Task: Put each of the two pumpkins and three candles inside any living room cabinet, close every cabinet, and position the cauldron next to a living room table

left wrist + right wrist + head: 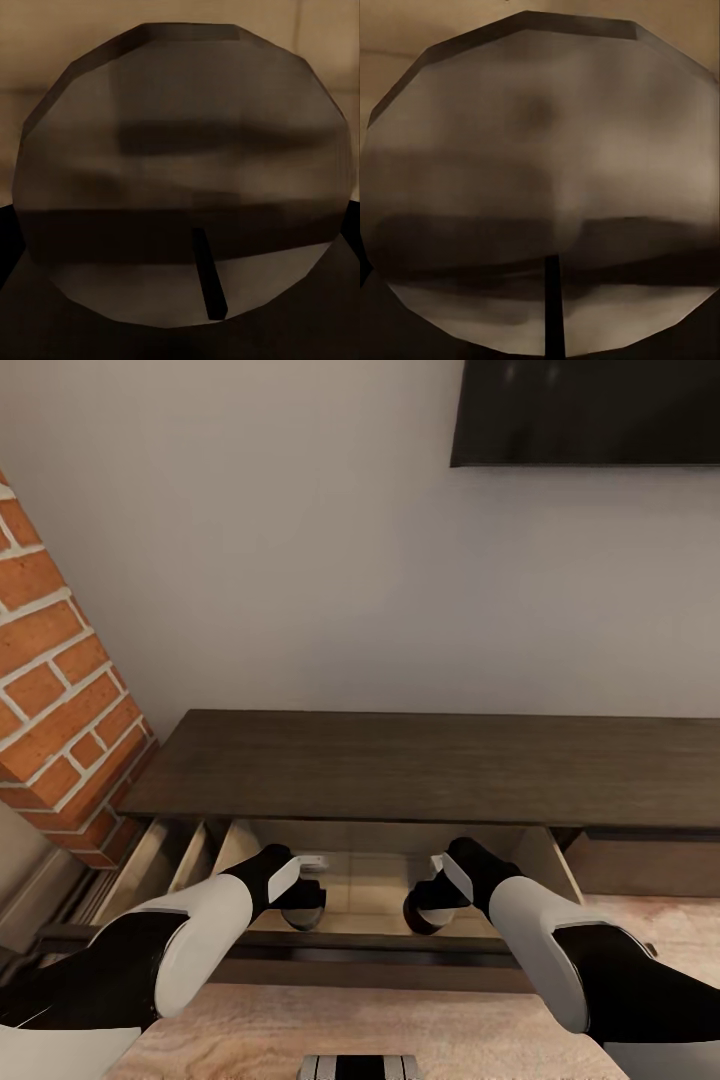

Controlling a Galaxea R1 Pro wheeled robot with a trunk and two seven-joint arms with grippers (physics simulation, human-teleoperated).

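My arms are white with black forearm and wrist sections. The cabinet (pixel 420 765) has a dark-brown wood-grain top; its open drawer (pixel 370 880) is lined in pale tan wood. The fireplace (pixel 60 700) shows orange-red bricks with light grey mortar. The wall (pixel 300 540) is plain off-white, the TV (pixel 590 410) black. The floor (pixel 330 1030) is light beige wood grain. Both wrist views show a round, faceted, brownish-grey candle (pixel 180 172) with a thin dark wick line (pixel 206 274).
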